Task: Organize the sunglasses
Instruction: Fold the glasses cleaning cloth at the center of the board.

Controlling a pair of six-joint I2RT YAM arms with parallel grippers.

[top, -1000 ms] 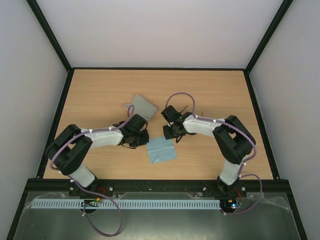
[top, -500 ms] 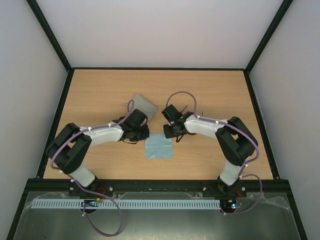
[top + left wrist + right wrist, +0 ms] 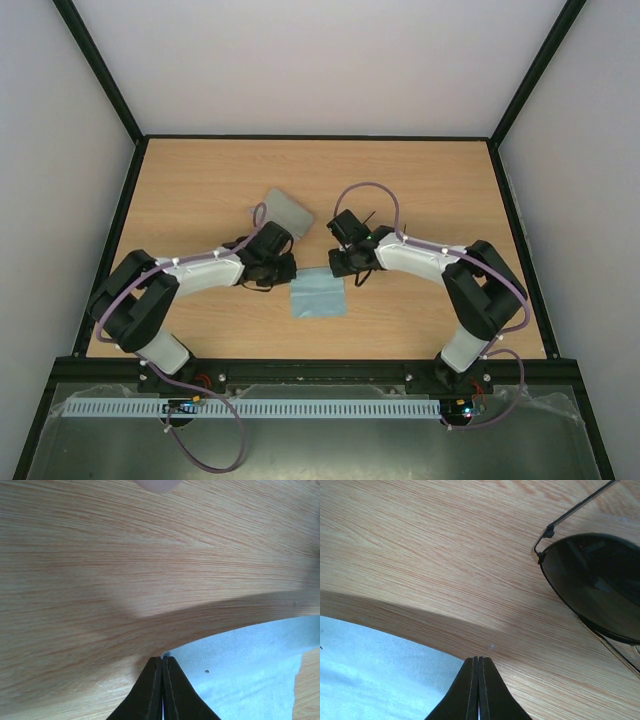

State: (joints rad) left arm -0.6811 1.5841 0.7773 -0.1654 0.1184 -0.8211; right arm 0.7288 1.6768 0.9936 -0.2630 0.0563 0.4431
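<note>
1 pr sunglasses [image 3: 600, 585], 1 blue cloth [image 3: 319, 293], 1 case [image 3: 290, 209]. Left gripper [image 3: 162, 659] & right gripper [image 3: 478, 659] were both fully closed, tips at cloth edge; grip unclear. Right wrist cam showed sunglasses on table [image 3: 430, 170] near right gripper; top cam mostly hid them.

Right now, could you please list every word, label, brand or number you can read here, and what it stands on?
None: no text can be read in any view.
The sunglasses, blue cloth, case and table show no print or label.
</note>
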